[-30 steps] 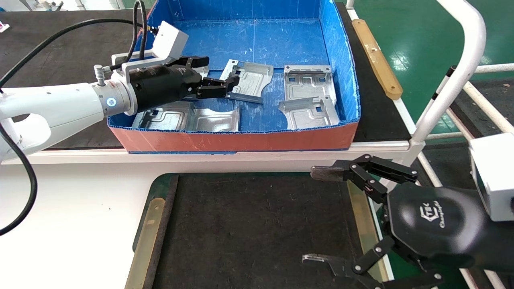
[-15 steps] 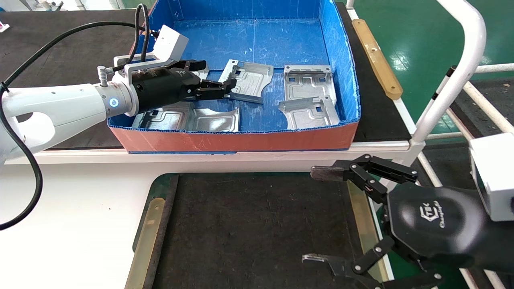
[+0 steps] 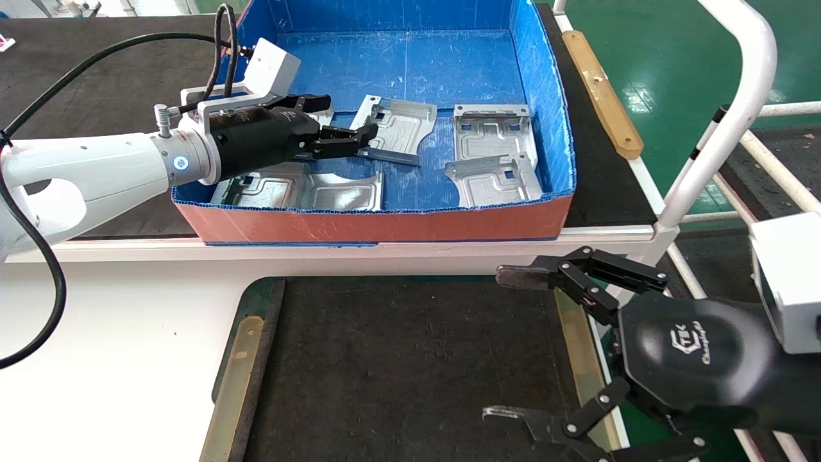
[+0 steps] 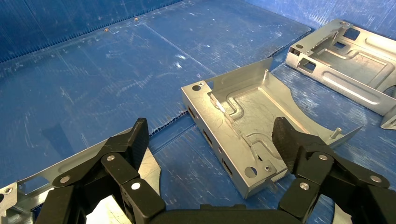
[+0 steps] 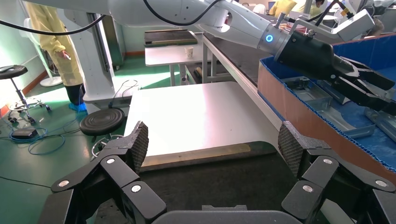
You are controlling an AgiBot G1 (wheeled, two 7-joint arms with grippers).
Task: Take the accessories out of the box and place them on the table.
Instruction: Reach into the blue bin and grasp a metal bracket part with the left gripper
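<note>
No stamped metal plate had reached the desk [image 3: 128, 333]; all remained in the box [image 3: 385, 224], one plate [image 4: 243, 135] lying ungripped between the left gripper [image 4: 210, 140]'s wide-open fingers, right gripper [image 3: 507, 346] open, empty.

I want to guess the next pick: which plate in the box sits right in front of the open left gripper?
The tilted middle plate; the left gripper points straight at its edge, the other plates lying off to either side.
</note>
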